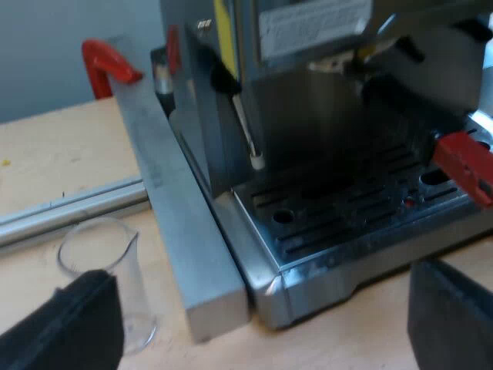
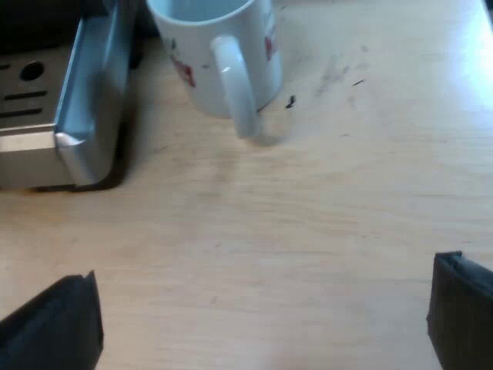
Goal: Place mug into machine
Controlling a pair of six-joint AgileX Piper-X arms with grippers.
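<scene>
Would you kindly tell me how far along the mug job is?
Done: nothing yet; the mug stands on the table beside the machine's tray, not on it. In hand: the right claw is open over the table, short of the mug's handle, holding nothing. Still to do: grip the mug and set it on the tray.

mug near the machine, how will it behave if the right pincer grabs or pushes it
The mug looks like glazed ceramic, so probably rigid, slick and chippable. It stands upright on the table, so a low push should slide it, not tip it.
</scene>
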